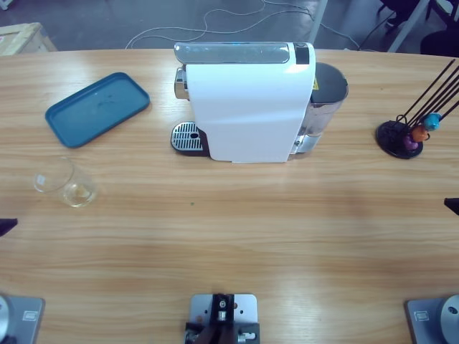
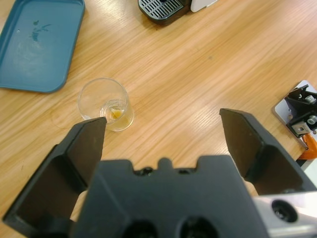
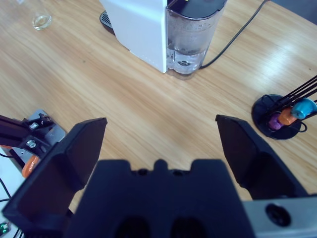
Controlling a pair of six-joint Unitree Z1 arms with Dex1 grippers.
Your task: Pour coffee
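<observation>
Coffee (image 2: 115, 113), a thin amber film in a small clear glass tumbler (image 1: 63, 182) near the wooden table's (image 1: 237, 236) left edge: light, fragile, slippery; best gripped mid-wall. Left gripper (image 2: 163, 136) and right gripper (image 3: 161, 144) both spread, empty.

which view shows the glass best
The left wrist view: the glass stands close ahead of the open left gripper, its bottom visible. The high view shows it small near the table's left edge; the right wrist view only catches it at the top corner.
</observation>
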